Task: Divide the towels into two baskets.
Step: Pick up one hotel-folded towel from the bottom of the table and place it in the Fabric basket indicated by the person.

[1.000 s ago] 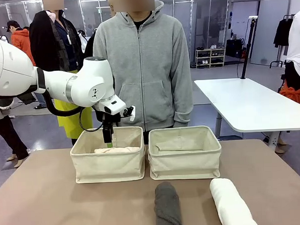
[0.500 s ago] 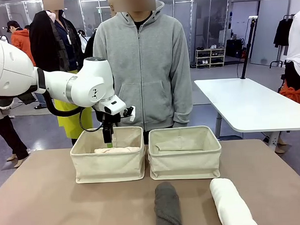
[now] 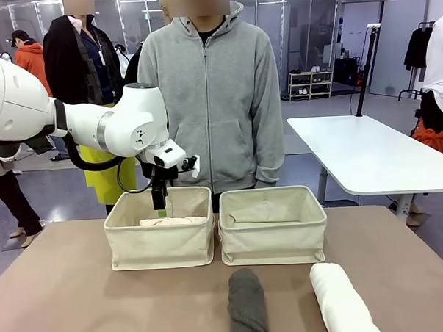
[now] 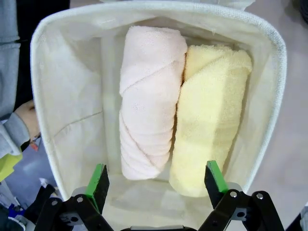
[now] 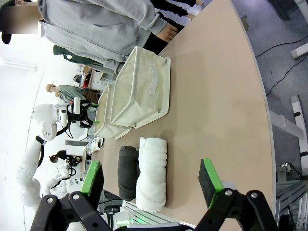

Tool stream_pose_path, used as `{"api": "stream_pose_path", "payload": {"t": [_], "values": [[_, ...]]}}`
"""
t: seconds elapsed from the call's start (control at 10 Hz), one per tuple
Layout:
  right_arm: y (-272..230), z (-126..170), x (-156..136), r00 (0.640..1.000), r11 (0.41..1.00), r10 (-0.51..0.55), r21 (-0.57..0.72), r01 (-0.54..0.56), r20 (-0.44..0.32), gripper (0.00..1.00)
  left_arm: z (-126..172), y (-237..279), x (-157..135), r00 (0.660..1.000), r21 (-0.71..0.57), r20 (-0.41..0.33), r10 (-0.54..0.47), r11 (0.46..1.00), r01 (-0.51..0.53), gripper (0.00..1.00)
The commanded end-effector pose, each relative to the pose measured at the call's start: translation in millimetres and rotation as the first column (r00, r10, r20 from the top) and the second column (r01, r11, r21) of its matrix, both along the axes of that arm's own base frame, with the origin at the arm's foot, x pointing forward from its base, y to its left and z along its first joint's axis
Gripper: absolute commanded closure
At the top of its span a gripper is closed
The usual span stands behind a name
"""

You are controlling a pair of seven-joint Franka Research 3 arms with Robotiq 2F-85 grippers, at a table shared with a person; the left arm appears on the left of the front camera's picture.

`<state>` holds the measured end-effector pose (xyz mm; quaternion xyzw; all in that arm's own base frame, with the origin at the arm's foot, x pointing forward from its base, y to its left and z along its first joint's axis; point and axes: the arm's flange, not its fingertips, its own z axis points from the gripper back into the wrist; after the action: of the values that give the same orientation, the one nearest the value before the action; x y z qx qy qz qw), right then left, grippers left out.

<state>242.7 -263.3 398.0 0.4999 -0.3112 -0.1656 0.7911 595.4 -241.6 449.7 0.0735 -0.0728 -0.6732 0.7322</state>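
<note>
Front view: the left jaws are hanging wide open and empty just inside the left basket (image 3: 162, 246). The right basket (image 3: 272, 241) is sitting right beside them, nothing showing in it. The grey towel (image 3: 247, 304) and white towel (image 3: 341, 300) are lying on the bench (image 3: 65, 290), well clear of these jaws.

Left wrist view: the pink towel (image 4: 149, 96) and yellow towel (image 4: 209, 115) are lying touching, straight under the jaws.

Right wrist view: the right jaws are gaping, holding nothing. The white towel is lying dead ahead, with its long axis crossing their closing line and the grey one a little apart from it. I'm guessing the right arm is nearer, so white goes first.
</note>
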Motion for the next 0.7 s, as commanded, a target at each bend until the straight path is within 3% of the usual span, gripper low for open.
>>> {"api": "stream_pose_path", "payload": {"t": [0.0,0.1,0.2,0.3,0.5,0.6], "values": [[0.9,2.9,-1.3,1.000,1.000,0.001,0.002,-0.001,0.017,0.00,55.5,27.0,-23.8,0.994,-0.042,-0.002,0.113,0.993,-0.113,0.00],[0.9,2.9,-1.3,1.000,1.000,0.001,0.002,-0.001,0.017,0.00,78.1,46.3,-38.3,0.979,-0.099,-0.015,0.203,0.974,-0.203,0.00],[0.9,2.9,-1.3,1.000,1.000,0.001,0.002,-0.001,0.017,0.00,90.9,69.0,-57.9,0.952,-0.146,-0.080,0.297,0.941,-0.306,0.00],[0.9,2.9,-1.3,1.000,1.000,0.001,0.002,-0.001,0.017,0.00,90.6,89.5,-76.4,0.905,-0.217,-0.217,0.367,0.885,-0.411,0.00],[0.9,2.9,-1.3,1.000,1.000,0.001,0.002,-0.001,0.017,0.00,82.0,142.6,-114.9,0.824,-0.338,-0.377,0.422,0.766,-0.547,0.00],[0.9,2.9,-1.3,1.000,1.000,0.001,0.002,-0.001,0.017,0.00,76.2,177.1,-135.8,0.766,-0.376,-0.466,0.444,0.684,-0.625,0.00]]}}
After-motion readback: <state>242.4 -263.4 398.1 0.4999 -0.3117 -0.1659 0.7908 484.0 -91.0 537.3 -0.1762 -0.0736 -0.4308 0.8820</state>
